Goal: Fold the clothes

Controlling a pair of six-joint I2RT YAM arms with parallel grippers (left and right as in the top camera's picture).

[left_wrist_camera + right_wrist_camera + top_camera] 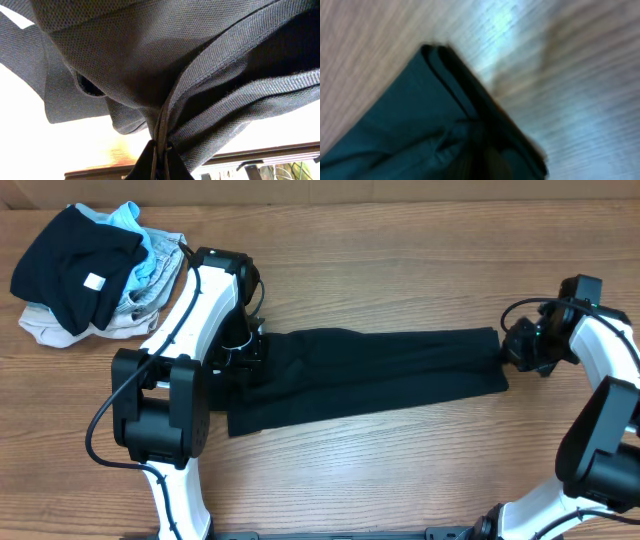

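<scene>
My left claw [161,157] is clamped tight. In its wrist view the two fingers meet with a seam of the black polo shirt [380,370] pinched between them, and the knit cloth hangs in bunched folds straight off the tips, filling most of that picture. From overhead, that claw sits at the shirt's left end, left of the worktop's [400,470] middle.

From there the shirt runs rightward as one long, narrow folded band, lying flat across the middle of the worktop, roughly parallel to its near edge. Its lower left corner flares out a little toward me.

The right claw [514,348] is at the band's other end, hard up against the short right edge and nearer its far corner. It is nearly shut, but I cannot tell whether it has the cloth. Its wrist view is blurred and shows only a folded corner of the shirt on the wood.

Well apart from all this, in the far left corner of the worktop, sits a heap of other clothes [145,290] — pale blue and beige pieces, with a bundled black garment [60,255] bearing a white tag on top.
</scene>
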